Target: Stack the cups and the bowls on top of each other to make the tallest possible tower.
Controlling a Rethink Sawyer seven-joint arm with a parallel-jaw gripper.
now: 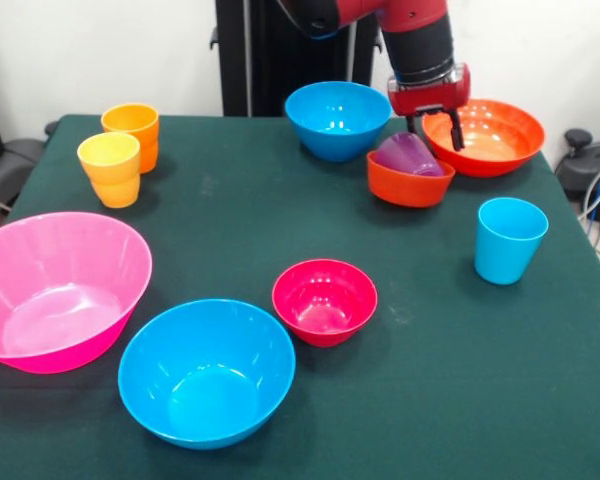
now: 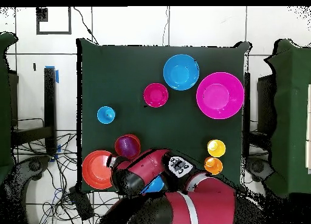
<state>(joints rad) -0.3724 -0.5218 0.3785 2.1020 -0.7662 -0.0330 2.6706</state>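
Note:
The purple cup (image 1: 408,154) lies tilted inside the small orange-red bowl (image 1: 410,187) at the table's far right; from overhead the cup (image 2: 127,145) shows beside the arm. My gripper (image 1: 435,130) hangs just beside the cup, open, with its fingers (image 1: 457,132) apart and holding nothing. The small magenta bowl (image 1: 324,300) sits alone mid-table. The light blue cup (image 1: 508,240) stands upright at the right. The orange cup (image 1: 132,128) and the yellow-orange cup (image 1: 110,168) stand together at the far left.
The wide orange-red bowl (image 1: 492,136) sits right behind the gripper, and a blue bowl (image 1: 337,118) sits to its left. The pink bowl (image 1: 55,290) and another blue bowl (image 1: 206,372) fill the near left. Cables lie past the table's right edge.

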